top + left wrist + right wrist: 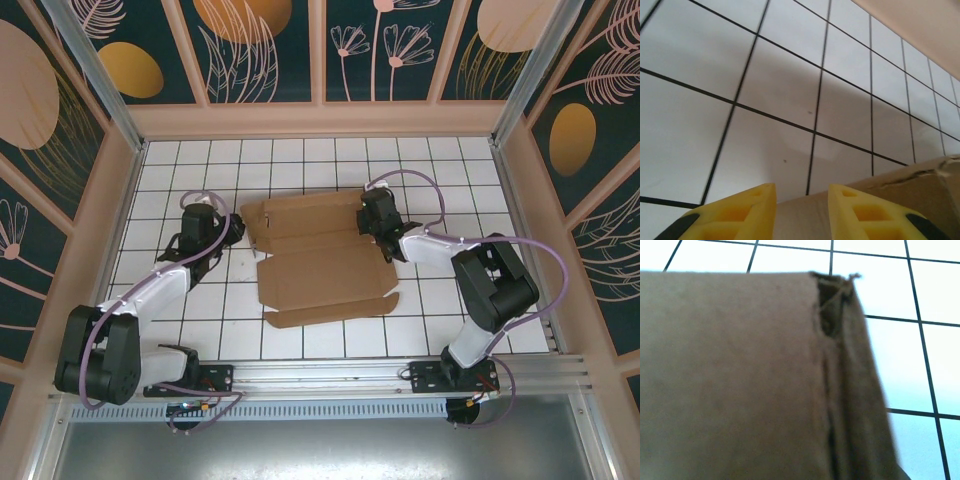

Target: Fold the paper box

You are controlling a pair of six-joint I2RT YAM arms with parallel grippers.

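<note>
Paper box [320,270] partly folded on gridded table [330,345], between my arms. My left gripper [801,192] at box's left edge, fingers apart, cardboard edge just beyond tips. My right gripper [375,215] on box's far-right flap, pressed together; grip on cardboard unclear.

I count one paper box [320,255], lying on one gridded table [450,180]. I have two arms to work with, the left arm [165,285] and the right arm [485,285]. That makes two grippers, the left gripper [236,228] and the right gripper [375,218]. My left wrist camera gives me two yellow fingers [745,210].
</note>
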